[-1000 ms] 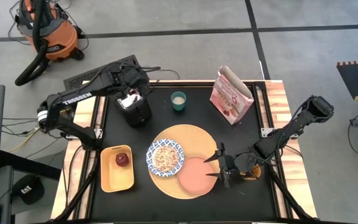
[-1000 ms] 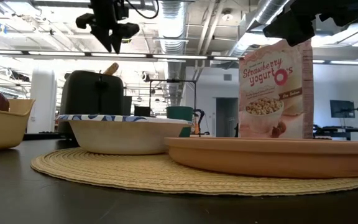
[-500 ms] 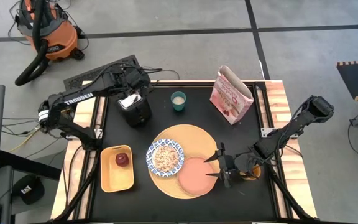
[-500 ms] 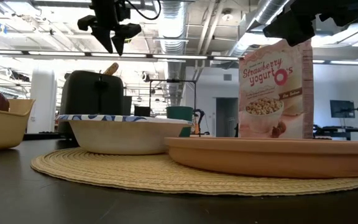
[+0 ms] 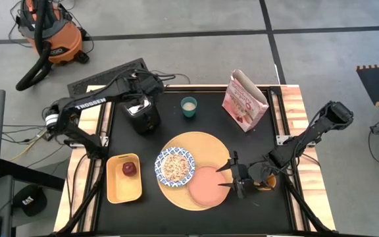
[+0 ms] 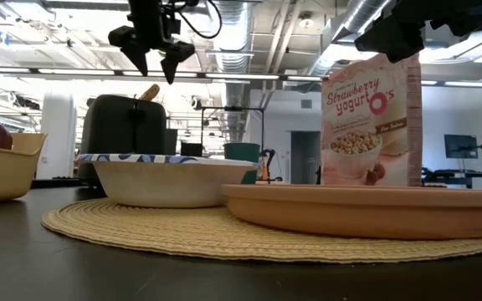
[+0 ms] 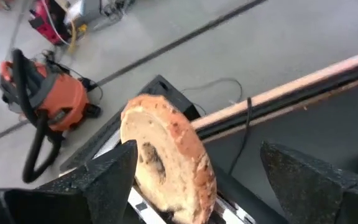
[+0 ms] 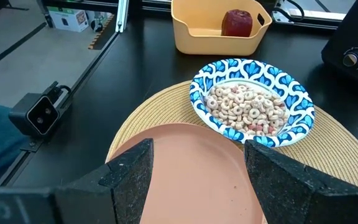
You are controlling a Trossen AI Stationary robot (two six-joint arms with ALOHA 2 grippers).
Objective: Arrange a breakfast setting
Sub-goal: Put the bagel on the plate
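Observation:
The pale bagel [image 7: 166, 162] stands on edge in the slot of the black toaster [image 5: 141, 113] at the far left. My left gripper [image 6: 153, 71] hangs open just above it, one finger to each side, touching nothing that I can see. The tan board [image 5: 202, 141] carries the blue-and-white bowl [image 8: 204, 84], filled with cereal, and the pink plate [image 5: 206, 187]. My right gripper [image 5: 232, 174] stands open above the plate's right edge. The orange cup [image 5: 266, 182] is partly hidden under the right arm. The red apple [image 5: 129, 168] lies in the yellow tray [image 5: 114, 187].
A teal cup [image 5: 189, 106] stands right of the toaster. A pink cereal bag [image 5: 244, 100] stands upright at the far right. The yellow tray sits near the front left corner. Bare black tabletop lies along the near edge and between toaster and tray.
My left gripper has opened wide above the toaster and sunk a little toward the bagel. The bagel has stayed in the slot.

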